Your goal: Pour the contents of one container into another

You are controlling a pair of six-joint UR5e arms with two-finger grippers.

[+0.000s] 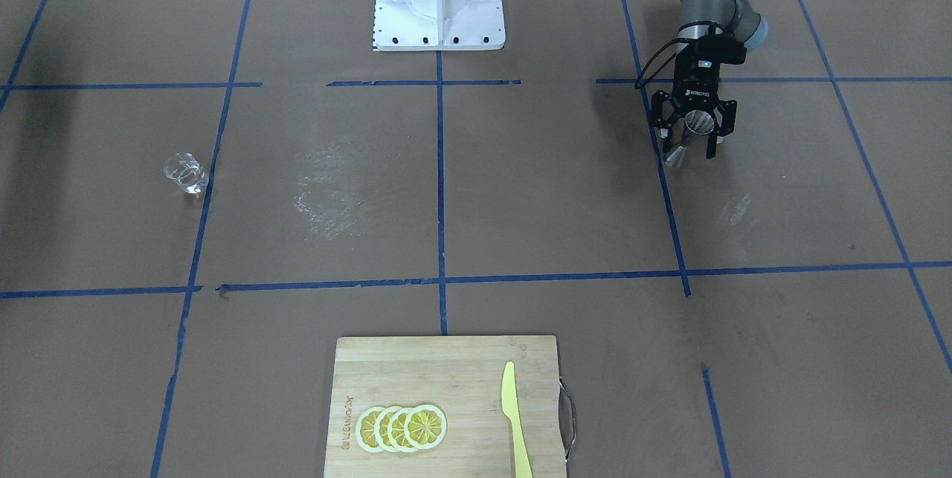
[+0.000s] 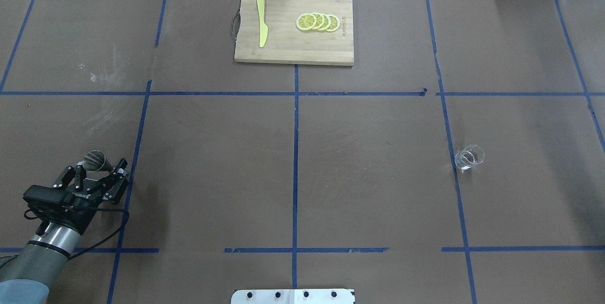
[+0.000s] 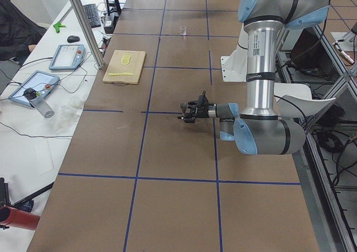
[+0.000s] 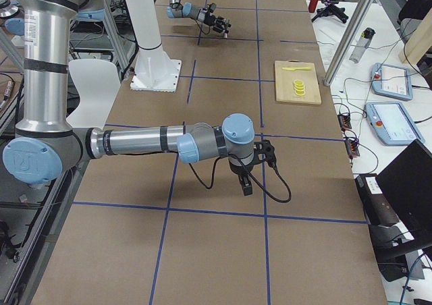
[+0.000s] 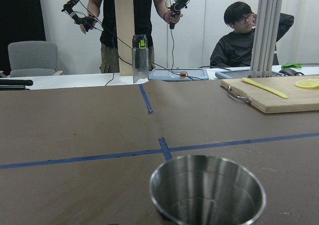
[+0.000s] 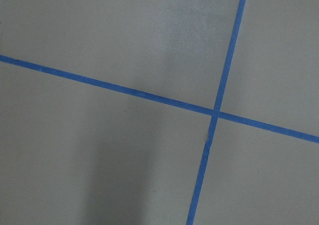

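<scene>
My left gripper (image 1: 693,137) is clamped on the jigger (image 1: 688,134), tilted above the surface (image 1: 520,203). My right gripper is open. The glass (image 1: 185,173) stands well apart, untouched.

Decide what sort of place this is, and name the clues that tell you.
Probably a robotics lab: a tape-gridded table, a robot arm whose left pincer holds a metal jigger, and operator tablets alongside.
</scene>
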